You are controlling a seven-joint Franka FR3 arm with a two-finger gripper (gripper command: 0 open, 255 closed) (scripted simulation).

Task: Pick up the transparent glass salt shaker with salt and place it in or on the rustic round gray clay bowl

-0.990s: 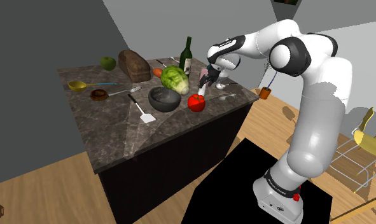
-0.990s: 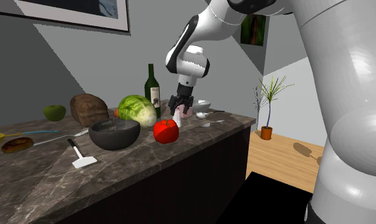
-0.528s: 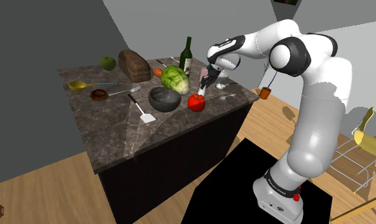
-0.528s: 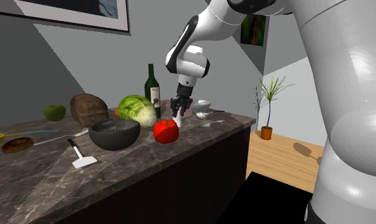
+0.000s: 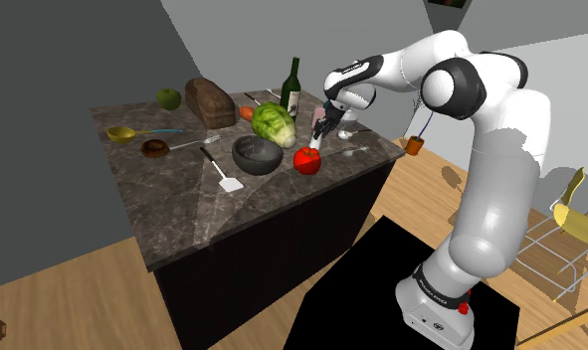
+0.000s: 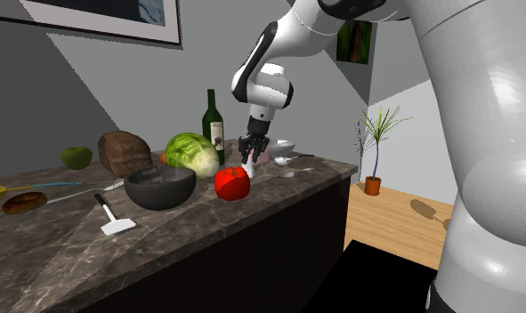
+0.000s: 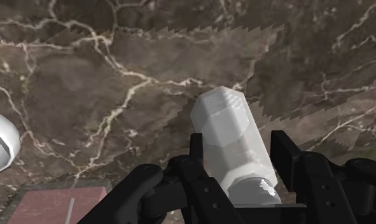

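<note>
Salt shaker (image 7: 234,137), the only one, is clasped between two fingers (image 7: 301,172), one grey bowl (image 5: 256,162) nearby.

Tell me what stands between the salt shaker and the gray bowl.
The red tomato sits close to the direct line from the salt shaker to the bowl, with the green lettuce flanking the other side.

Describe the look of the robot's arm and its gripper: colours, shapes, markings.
The arm is made of thick, rounded white segments with dark grey joints. A dark band with pale lettering circles its foot, next to a small red button. The gripper is all black, with two blocky fingers.
</note>
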